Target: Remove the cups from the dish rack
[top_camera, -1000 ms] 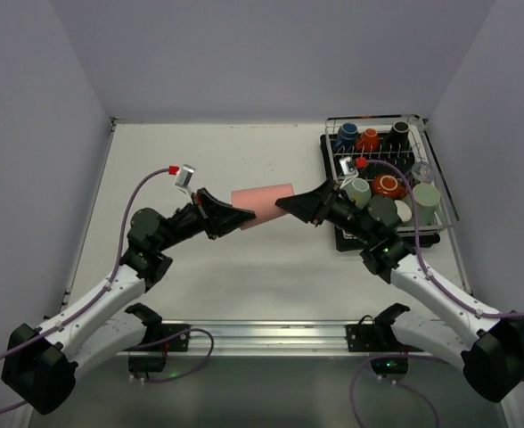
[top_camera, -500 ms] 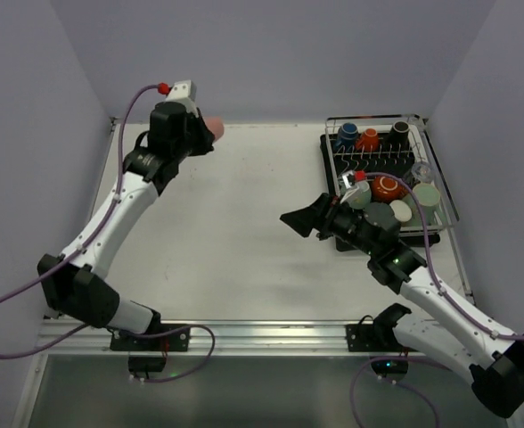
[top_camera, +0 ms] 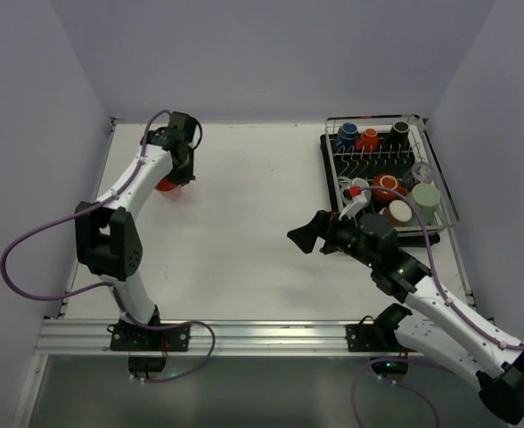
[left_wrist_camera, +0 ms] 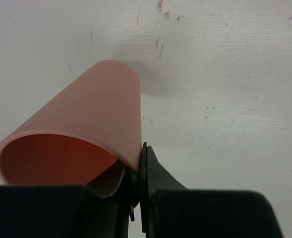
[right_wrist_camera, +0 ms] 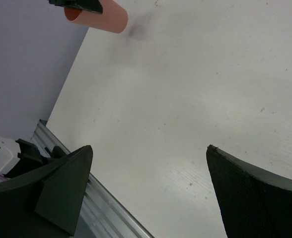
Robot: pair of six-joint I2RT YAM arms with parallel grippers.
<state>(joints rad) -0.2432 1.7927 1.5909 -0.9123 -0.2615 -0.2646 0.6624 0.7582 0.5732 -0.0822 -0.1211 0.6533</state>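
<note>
The salmon-pink tumbler [left_wrist_camera: 86,124] hangs tilted, base toward the table, its rim wall pinched between the fingers of my left gripper [left_wrist_camera: 140,166]. From above, that left gripper [top_camera: 176,175] is at the far left of the table with the tumbler [top_camera: 165,186] just under it; whether the tumbler touches the table I cannot tell. My right gripper [top_camera: 303,239] stands open and empty left of the dish rack [top_camera: 443,192]. The rack holds a blue cup [top_camera: 347,135], an orange cup [top_camera: 368,140], a black cup [top_camera: 399,132] and several more cups. The right wrist view shows the tumbler [right_wrist_camera: 105,18] far off.
The rack sits on a black tray at the back right corner. Grey walls close in the table on the left, back and right. A metal rail [top_camera: 262,335] with both arm bases runs along the near edge. Bare white tabletop [top_camera: 253,205] lies between the arms.
My left arm has carried the tumbler from the middle to the far left and lowered it toward the table. My right gripper has opened, let go of the tumbler and drawn back.
</note>
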